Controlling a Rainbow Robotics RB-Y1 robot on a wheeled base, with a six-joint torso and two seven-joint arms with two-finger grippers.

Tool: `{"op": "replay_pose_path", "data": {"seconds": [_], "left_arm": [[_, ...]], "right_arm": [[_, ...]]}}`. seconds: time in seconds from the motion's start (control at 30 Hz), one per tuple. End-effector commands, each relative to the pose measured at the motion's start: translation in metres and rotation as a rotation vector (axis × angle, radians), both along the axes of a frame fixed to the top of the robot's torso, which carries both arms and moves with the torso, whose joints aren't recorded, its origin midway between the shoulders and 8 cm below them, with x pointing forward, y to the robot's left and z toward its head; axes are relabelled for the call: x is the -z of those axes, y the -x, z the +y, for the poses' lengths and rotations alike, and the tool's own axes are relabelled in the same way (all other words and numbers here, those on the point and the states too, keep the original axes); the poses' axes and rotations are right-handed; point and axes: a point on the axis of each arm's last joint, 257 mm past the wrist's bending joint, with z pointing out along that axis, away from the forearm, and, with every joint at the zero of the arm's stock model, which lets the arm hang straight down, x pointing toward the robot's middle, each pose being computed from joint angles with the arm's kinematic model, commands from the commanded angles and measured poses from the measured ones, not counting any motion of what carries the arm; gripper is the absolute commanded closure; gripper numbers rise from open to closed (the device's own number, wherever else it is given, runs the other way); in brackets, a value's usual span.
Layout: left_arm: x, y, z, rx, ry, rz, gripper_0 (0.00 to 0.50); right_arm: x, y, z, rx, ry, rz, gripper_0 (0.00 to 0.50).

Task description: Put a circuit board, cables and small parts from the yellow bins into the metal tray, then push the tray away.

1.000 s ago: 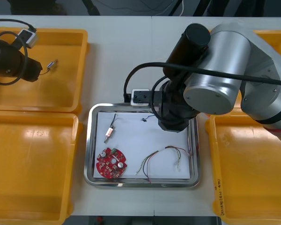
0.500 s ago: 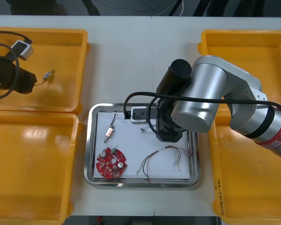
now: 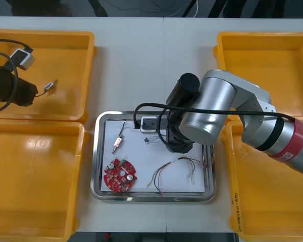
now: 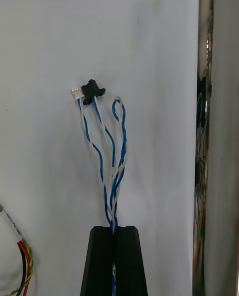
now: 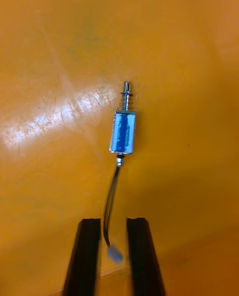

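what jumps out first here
The right gripper, on a bulky silver arm over the tray, is shut on a blue and white cable above the tray's white inside. A red board lies in the tray's near left corner. The left gripper, over the far left bin, is opening around the lead of a small metal part.

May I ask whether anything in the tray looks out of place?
Nothing stands out: circuit board, red and yellow cable and small metal part lie inside the metal tray; the right hand holds a twisted cable over it.
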Motion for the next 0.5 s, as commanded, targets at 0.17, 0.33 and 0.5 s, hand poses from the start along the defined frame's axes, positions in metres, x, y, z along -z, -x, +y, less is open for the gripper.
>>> {"op": "replay_pose_path", "data": {"seconds": [0.17, 0.33, 0.5], "left_arm": [[-0.0227, 0.0038, 0.0213, -0.012, -0.04, -0.023, 0.0], [-0.0235, 0.0039, 0.0212, -0.012, -0.037, -0.024, 0.0], [-0.0293, 0.0054, 0.022, -0.015, -0.042, -0.009, 0.0]], "right_arm": [[0.0085, 0.0146, 0.0071, -0.017, -0.003, 0.039, 0.108], [0.009, 0.0163, 0.007, -0.002, -0.012, 0.049, 0.0], [0.0006, 0.0172, 0.0086, 0.001, -0.021, 0.038, 0.0]]}}
